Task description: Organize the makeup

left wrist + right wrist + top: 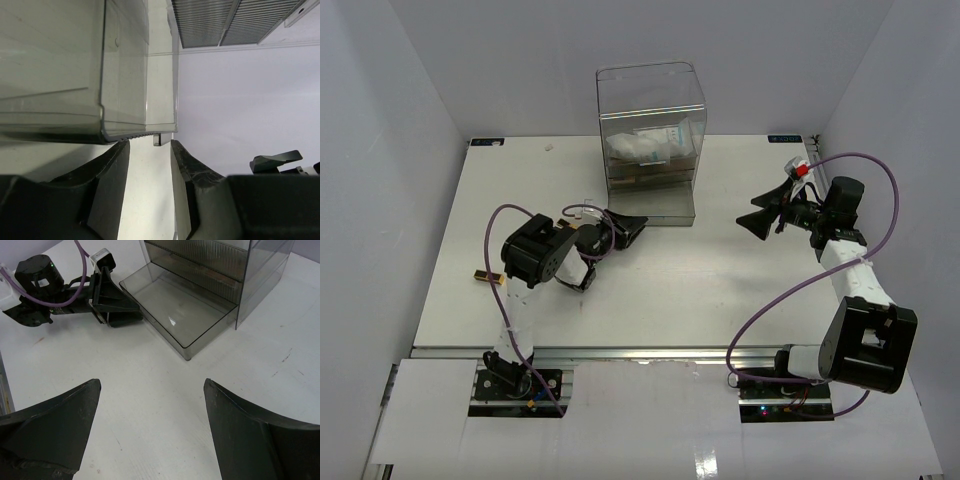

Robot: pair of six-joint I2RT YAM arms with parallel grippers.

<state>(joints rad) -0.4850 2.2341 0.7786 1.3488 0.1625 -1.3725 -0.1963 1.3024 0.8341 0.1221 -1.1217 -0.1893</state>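
The clear drawer box [650, 110] stands at the back middle of the table. A white-blue packet [657, 143] lies in its upper drawer, and brownish items [638, 181] show dimly in the one below. The bottom drawer [172, 310] is pulled out and holds nothing. My left gripper [626, 228] is open and empty, its fingertips [121, 150] just short of the drawer's front corner [107, 132]; it also shows in the right wrist view [122, 315]. My right gripper [760, 215] is wide open and empty above bare table, right of the box. A small dark-and-gold item [485, 277] lies at the left.
Purple cables loop from both arms over the table. The table's left edge runs just beyond the small item. A tiny white speck [549, 147] lies near the back edge. Grey walls close in three sides.
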